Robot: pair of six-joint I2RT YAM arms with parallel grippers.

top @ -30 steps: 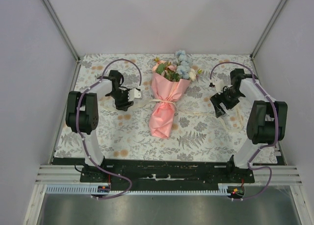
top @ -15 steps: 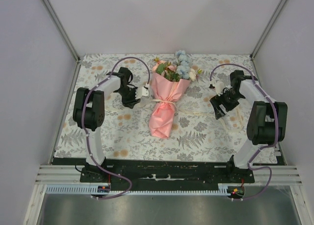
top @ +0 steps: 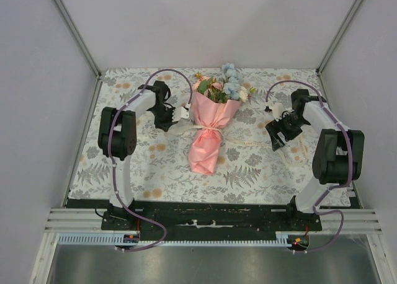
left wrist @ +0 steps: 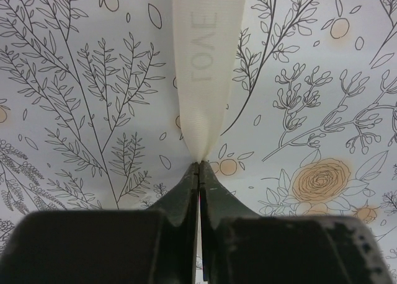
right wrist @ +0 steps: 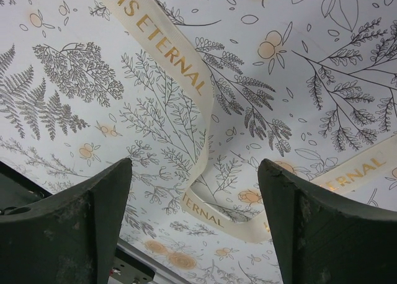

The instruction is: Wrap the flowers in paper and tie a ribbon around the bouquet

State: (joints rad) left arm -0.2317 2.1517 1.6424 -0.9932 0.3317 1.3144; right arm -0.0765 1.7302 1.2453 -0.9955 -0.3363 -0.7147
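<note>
Centrally placed: the bouquet (top: 208, 132) was seen lying in the middle of the printed tablecloth (top: 248, 172), blooms toward the far edge and narrow end toward the near edge.
Flowers: the flowers (top: 222, 87) were shown spilling from the wide top of the cone of paper (top: 206, 154).
Ribbon: the ribbon (left wrist: 205, 73) was found cinched round the waist of the cone, with one tail trailing to each side across the cloth. Gold lettering was printed on it.
Left gripper: the left gripper (left wrist: 199, 165) was seen pressed together on the left tail, the flat band being pinched at the fingertips just beside the cone's upper left side.
Right gripper: the right gripper (right wrist: 193, 172) was held spread wide above the right tail, which lay looped and twisted on the cloth beneath it. Nothing was touched by it.
Handling of ribbon: it was judged light, flat, floppy and fairly slick. A firm pinch across the full width was thought best, and some slip under pull was to be expected.
Handling of paper: it was judged thin and easily creased or torn, so the cone was best left unsqueezed.
Handling of bouquet: it was judged light enough to be dragged by a hard pull on one tail, so balanced pull from both sides was thought safer.
Stage: the wrap appeared done and the tie at least begun. Whether a finished knot was formed could not be told.
</note>
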